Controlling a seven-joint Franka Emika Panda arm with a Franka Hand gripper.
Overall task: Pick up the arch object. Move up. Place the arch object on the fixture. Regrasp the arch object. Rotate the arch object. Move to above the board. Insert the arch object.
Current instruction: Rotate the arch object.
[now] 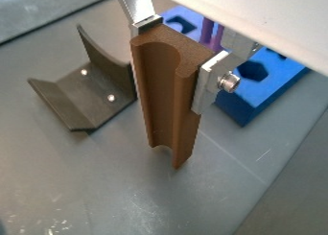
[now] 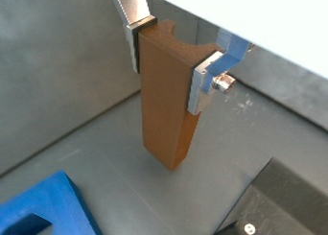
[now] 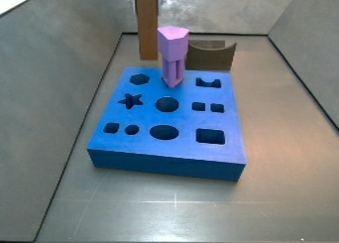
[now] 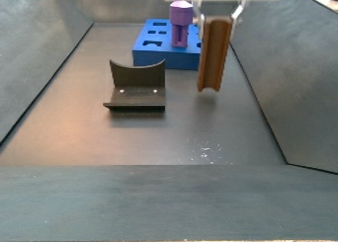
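My gripper (image 1: 179, 52) is shut on the arch object (image 1: 167, 95), a long reddish-brown bar with a scooped groove along one side. It hangs upright, clamped near its top end by the silver fingers (image 2: 205, 81). In a side view the arch object (image 4: 214, 53) hangs from the gripper (image 4: 218, 11) to the right of the fixture (image 4: 134, 86), a dark olive block with a U-shaped top. The blue board (image 3: 166, 128) with shaped cutouts lies beyond, and the arch object (image 3: 146, 24) is behind its far left corner. The bar's lower end seems to be off the floor.
A purple faceted peg (image 3: 173, 57) stands upright in the board near its far edge, close to the arch object. Grey metal walls (image 4: 53, 68) enclose the floor on both sides. The fixture (image 3: 211, 56) sits just behind the board's far edge.
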